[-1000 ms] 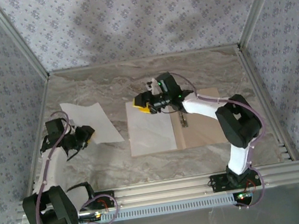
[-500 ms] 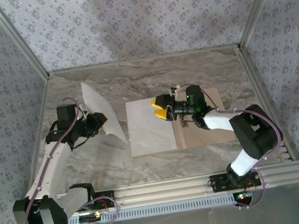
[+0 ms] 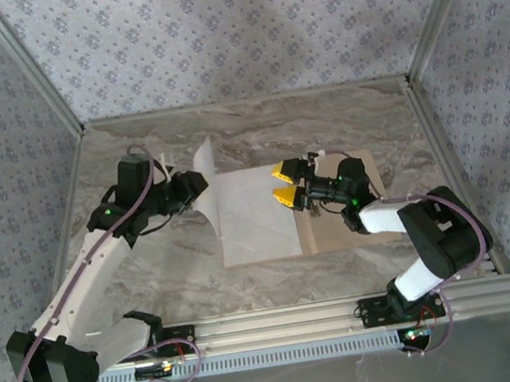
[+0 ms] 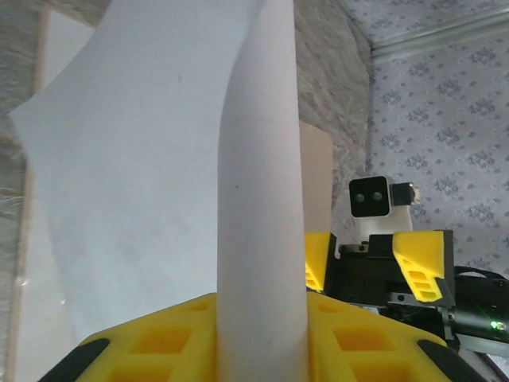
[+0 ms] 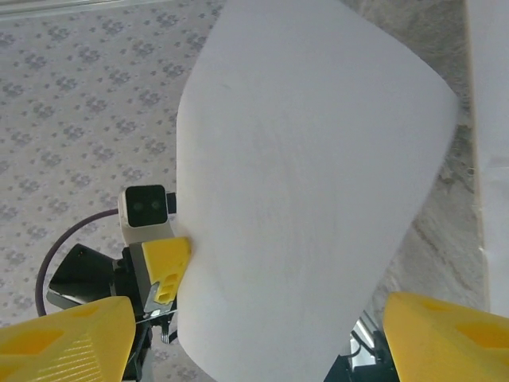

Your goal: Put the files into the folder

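The left hand [image 4: 261,338] has its yellow fingers [image 4: 151,342] pressed together on the near edge of a white sheet [image 3: 204,183], pinching it. From that grip the sheet stands up off the desk [image 3: 166,270] and curls over to the right. Its far corner hangs at the left edge of the folder [image 3: 341,224]; whether that corner touches anything below is hard to tell from above.

The right hand [image 3: 282,183] faces it from the other side, fingers spread wide and holding nothing, poised above the second sheet [image 3: 255,221]. That second sheet lies flat on the left leaf of the folder and covers most of it. The folder lies open on the desk, and its tan right leaf is bare except where the right arm crosses over it. In the right wrist view the curled sheet shows between the two spread fingertips, clear of both.
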`<action>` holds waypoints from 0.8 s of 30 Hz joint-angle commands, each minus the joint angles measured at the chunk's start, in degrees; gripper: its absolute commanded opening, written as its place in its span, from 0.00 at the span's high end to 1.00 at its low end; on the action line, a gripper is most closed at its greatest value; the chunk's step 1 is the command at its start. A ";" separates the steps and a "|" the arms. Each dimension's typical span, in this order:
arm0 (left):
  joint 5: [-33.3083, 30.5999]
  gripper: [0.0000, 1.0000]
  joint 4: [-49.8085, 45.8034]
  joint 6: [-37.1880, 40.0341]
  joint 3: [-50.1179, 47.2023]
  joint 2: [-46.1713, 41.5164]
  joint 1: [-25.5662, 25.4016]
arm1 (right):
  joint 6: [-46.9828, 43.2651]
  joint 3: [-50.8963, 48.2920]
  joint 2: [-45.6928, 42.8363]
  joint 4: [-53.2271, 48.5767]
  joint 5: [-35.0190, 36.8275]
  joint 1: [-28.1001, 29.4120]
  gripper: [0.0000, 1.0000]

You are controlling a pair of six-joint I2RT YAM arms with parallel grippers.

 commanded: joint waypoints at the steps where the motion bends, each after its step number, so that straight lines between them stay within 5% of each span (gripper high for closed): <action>1: -1.74 0.72 2.77 -2.01 4.34 1.41 -2.62 | 4.80 -1.28 -1.42 8.07 0.88 -0.25 0.16; 24: -7.15 0.76 7.60 -6.38 15.96 9.13 -10.41 | 5.19 -8.36 -2.17 14.13 7.48 1.67 0.13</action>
